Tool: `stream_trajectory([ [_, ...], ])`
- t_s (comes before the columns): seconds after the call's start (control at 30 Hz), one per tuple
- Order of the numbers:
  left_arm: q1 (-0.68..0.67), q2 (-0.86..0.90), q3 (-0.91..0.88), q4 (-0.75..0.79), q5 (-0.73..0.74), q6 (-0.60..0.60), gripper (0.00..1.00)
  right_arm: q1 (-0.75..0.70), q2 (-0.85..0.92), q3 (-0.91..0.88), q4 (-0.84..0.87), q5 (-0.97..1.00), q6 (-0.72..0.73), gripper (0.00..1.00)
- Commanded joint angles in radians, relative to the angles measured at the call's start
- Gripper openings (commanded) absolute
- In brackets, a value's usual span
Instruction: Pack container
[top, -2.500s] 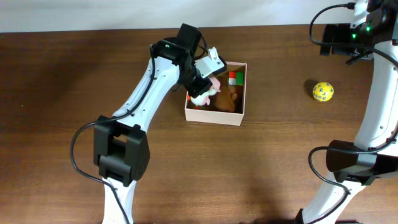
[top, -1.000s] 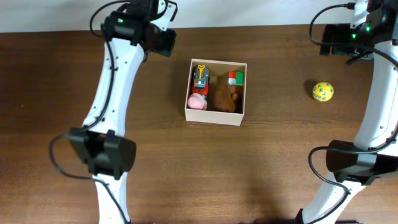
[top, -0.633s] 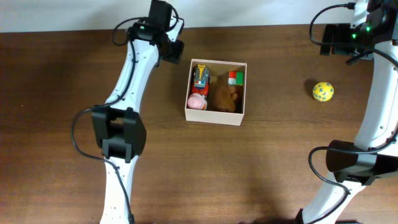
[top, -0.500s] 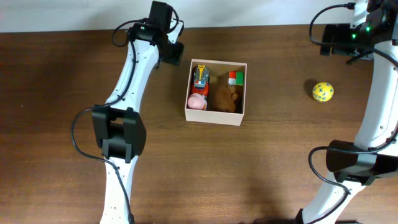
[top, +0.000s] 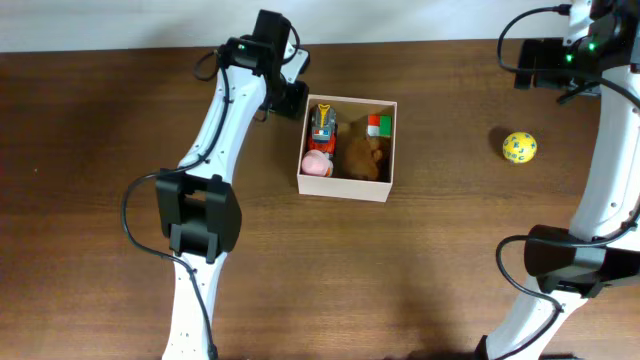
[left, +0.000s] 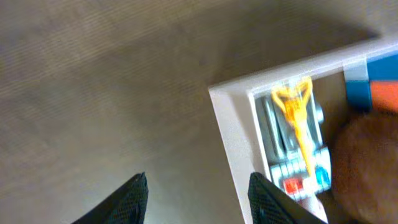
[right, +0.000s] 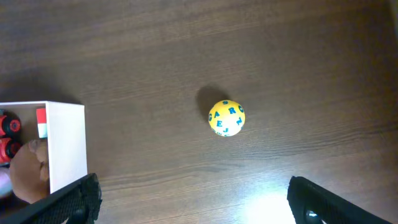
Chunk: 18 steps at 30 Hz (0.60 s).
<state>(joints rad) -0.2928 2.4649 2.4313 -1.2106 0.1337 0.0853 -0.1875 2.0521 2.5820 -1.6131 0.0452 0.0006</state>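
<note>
On the counter (top: 110, 210), the container (top: 343, 188) holds several toys (top: 362, 155) and the yellow ball (top: 519, 147) lies well apart on its right; with left jaws and right jaws both apart and empty, your next move is judged a reach of the left jaws over the container.

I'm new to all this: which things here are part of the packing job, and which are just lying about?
Part of the job: the container; the toy truck, pink toy, brown plush and red-and-green block inside it; probably the yellow ball, lying outside it.
Just there: only the wooden table underneath.
</note>
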Motion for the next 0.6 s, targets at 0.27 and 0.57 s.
stream_trajectory([
  [0.27,-0.038,-0.011,0.006,-0.121,0.021,-0.006,0.55,-0.003,0.002,0.006,0.001,0.009,0.008,0.99],
  [0.57,-0.087,-0.011,0.006,-0.161,0.118,-0.006,0.55,-0.003,0.002,0.006,0.001,0.009,0.008,0.99],
])
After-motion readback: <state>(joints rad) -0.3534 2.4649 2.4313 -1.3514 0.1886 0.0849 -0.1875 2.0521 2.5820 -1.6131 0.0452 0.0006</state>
